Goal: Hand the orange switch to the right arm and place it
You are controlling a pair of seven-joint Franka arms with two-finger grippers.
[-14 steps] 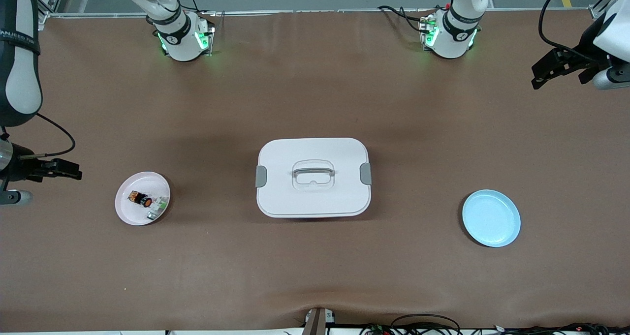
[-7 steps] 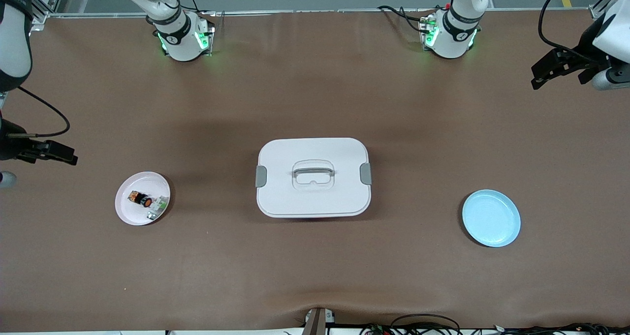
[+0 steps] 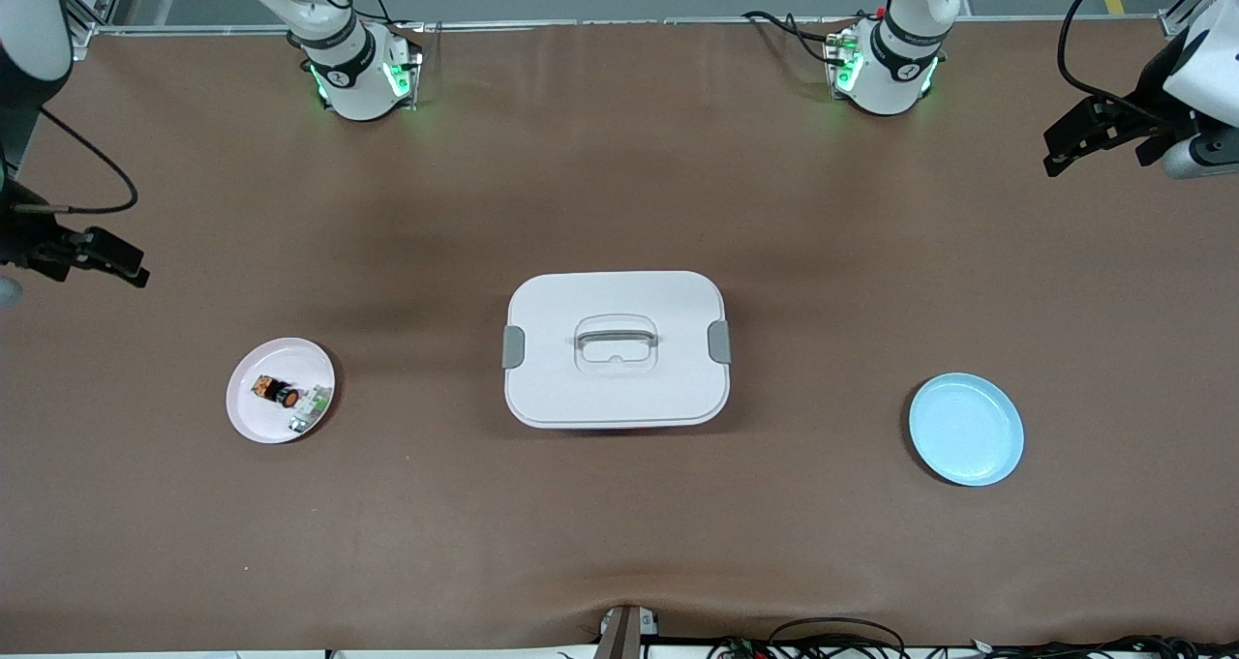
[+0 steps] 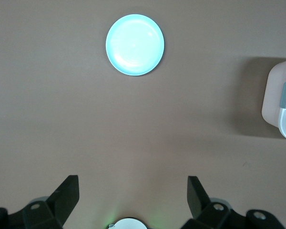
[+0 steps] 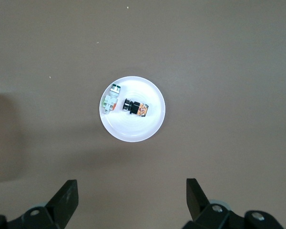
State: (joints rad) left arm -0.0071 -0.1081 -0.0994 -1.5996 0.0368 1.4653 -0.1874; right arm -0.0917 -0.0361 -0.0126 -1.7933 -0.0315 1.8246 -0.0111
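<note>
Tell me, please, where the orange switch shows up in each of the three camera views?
Front view: orange switch lies in the pink plate, toward the right arm's end of the table.
Left wrist view: not in it; only the blue plate and a corner of the white box show.
Right wrist view: switch in the same plate, beside the green-and-white part, the shared landmark.

- The right gripper (image 3: pixel 106 257) is at the edge of the front view; most of its arm is cut off there.
- The left gripper (image 3: pixel 1074 146) is also near the edge, and its wrist is partly out of the picture.
- The white lidded box (image 4: pixel 281 105) is cut by the border of the left wrist view.
- The orange switch (image 3: pixel 276 390) is very small; its markings cannot be read, and it perhaps touches the green-and-white part (image 3: pixel 310 407).
</note>
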